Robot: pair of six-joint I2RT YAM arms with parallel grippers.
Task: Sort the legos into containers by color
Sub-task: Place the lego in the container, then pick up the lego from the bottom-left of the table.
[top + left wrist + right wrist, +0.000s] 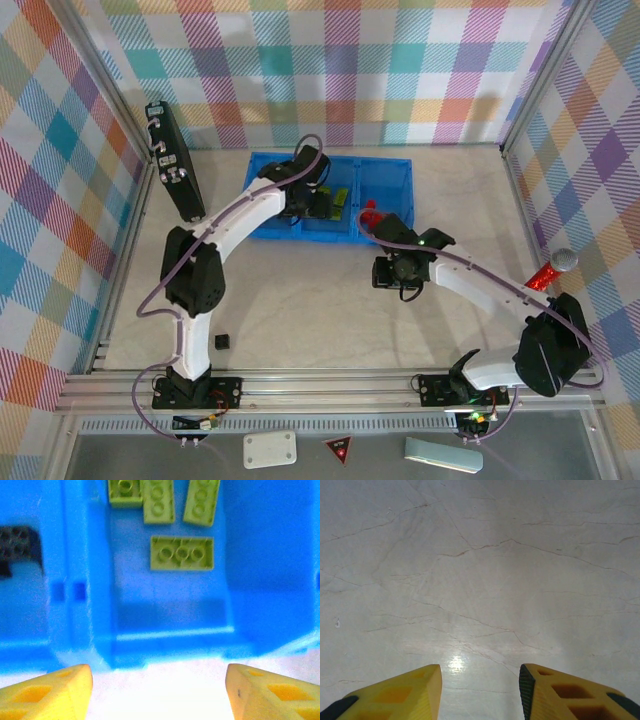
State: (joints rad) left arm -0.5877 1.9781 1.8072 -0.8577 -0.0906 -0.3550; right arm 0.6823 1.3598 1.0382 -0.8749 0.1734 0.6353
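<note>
Blue tray (380, 157): three square compartments in a row, set along the far edge of the worktop (320, 300) about midway, long side parallel to that edge. Middle compartment: four green legos (182, 553), hollow underside up, one lying crosswise nearer the tray's front wall, and three lying lengthwise beyond it toward the far wall, just beside one another. Left compartment, seen from the left wrist: black legos (17, 542), blurred, number not readable. Right compartment, seen from above: several red legos (370, 212) close to the wall shared with the middle compartment, shape too small to tell. Black cube (222, 341): loose on the worktop near the near-left corner, just beside the left arm's base, well apart from the tray. Left gripper (160, 690): yellow fingers spread wide, empty, held over the worktop just in front of the tray's near wall and facing the middle compartment. Right gripper (480, 695): yellow fingers parted, empty, above bare worktop in front of the tray's right end. Black case (175, 160): at the far-left corner, standing on edge against the left wall. Red cylinder with a silver ball top (553, 270): at the right edge of the worktop.
</note>
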